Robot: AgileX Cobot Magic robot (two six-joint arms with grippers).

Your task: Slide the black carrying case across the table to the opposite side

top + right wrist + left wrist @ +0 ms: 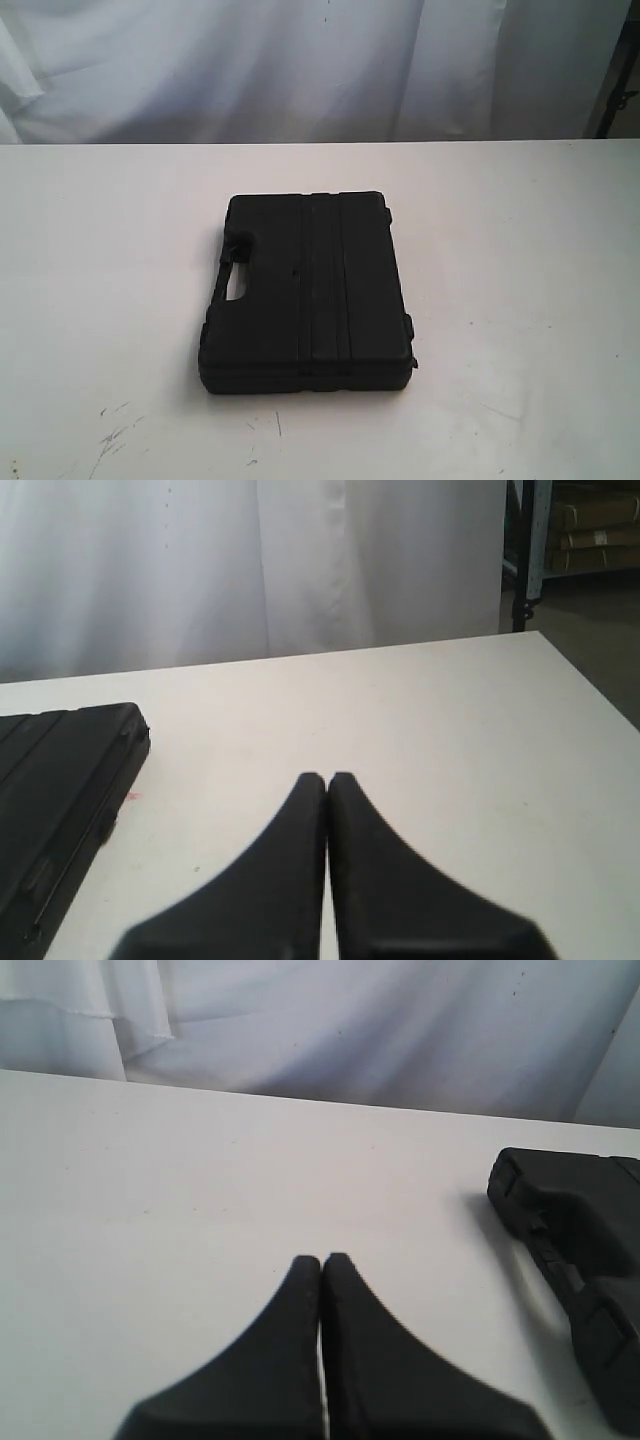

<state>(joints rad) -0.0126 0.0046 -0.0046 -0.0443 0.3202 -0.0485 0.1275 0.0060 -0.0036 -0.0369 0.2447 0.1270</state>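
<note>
Black rigid plastic carrying case (308,292) flat, mid white scuffed tabletop (530,250) | left gripper (322,1260), right gripper (327,778): both pinched together, empty, clear of case | probably stiff, slides readily; push low against a long side.

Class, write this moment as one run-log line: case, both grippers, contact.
black carrying case: flat on table | left gripper: shut, not touching case | right gripper: shut, not touching case
</note>
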